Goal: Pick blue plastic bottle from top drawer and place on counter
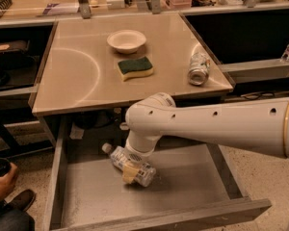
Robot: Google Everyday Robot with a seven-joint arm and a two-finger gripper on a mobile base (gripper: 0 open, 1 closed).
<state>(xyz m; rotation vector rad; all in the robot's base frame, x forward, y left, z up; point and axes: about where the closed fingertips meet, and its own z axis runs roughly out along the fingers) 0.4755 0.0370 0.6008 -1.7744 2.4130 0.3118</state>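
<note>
The blue plastic bottle (143,173) lies on its side in the open top drawer (192,177), with its white cap pointing to the back left. My gripper (130,171) reaches down from the white arm (207,126) into the drawer and is closing on the bottle's middle. One tan finger (129,173) lies across the bottle. The bottle rests low, at the drawer floor. The beige counter (77,76) is directly above and behind the drawer.
On the counter stand a white bowl (126,40), a green and yellow sponge (135,67) and a dented silver can (199,68) near the right edge. Dark side shelves flank the counter. A person's hand and shoe (5,186) are at the lower left.
</note>
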